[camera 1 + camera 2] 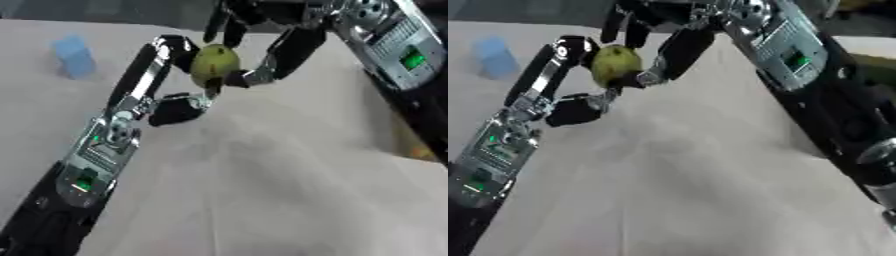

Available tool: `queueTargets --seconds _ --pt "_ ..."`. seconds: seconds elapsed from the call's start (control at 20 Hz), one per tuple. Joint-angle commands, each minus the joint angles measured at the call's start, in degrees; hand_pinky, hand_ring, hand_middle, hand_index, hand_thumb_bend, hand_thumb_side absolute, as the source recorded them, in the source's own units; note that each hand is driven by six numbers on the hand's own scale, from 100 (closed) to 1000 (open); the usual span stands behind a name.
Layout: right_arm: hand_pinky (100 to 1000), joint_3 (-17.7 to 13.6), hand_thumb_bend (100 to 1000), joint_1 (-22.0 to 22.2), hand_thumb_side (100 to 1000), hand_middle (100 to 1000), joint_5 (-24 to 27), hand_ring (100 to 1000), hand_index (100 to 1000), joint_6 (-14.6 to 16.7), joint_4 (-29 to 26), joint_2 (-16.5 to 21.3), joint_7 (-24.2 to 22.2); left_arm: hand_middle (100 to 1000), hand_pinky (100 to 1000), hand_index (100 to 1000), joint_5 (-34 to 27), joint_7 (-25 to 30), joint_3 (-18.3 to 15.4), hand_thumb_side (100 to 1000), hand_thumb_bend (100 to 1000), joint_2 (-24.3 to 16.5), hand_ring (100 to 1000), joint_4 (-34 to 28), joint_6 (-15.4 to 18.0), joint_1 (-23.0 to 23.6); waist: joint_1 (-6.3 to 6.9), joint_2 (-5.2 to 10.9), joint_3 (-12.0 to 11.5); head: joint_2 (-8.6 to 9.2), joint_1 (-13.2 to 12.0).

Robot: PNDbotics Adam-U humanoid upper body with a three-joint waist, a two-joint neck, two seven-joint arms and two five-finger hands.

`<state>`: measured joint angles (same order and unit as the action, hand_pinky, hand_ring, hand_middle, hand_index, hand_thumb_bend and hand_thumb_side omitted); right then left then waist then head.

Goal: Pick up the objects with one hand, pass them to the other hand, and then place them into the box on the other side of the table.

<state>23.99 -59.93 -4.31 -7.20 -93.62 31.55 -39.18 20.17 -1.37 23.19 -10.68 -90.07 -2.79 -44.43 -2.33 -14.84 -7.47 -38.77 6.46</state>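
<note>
Matt cloth-covered table (pixel 289 190)

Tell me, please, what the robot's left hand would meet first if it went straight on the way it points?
Probably the round yellow-green fruit, already between its fingers, then the right hand on the fruit's far side.

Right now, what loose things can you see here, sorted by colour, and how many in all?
Yellow-green: 1, a round fruit held above the table between the left hand and right hand.
Blue: 1, a small block standing on the table.
Total: 2
</note>
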Motion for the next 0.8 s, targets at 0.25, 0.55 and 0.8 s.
queueTargets --seconds 0.25,0.55,0.8 --pt "662 -0.69 373 -0.74 115 692 -0.26 615 701 -0.54 -0.33 0.78 1.26 500 620 555 -0.96 0.35 -0.06 155 157 0.64 566 -2.91 -0.33 -1.75 -0.55 2.32 -0.11 -0.24 0.2" --pt "629 -0.76 358 -0.63 111 677 -0.37 600 687 -0.91 -0.08 0.68 2.16 500 620 554 -1.66 0.77 0.16 153 157 0.78 566 -4.17 -0.63 -1.94 -0.45 2.32 -0.15 -0.19 0.32" --pt "604 -0.77 343 -0.76 100 667 -0.56 588 684 -0.92 -0.14 0.62 2.39 500 621 554 -2.13 1.05 0.33 151 157 0.82 566 -5.16 -0.74 -2.11 -0.4 2.31 -0.17 -0.18 0.36"
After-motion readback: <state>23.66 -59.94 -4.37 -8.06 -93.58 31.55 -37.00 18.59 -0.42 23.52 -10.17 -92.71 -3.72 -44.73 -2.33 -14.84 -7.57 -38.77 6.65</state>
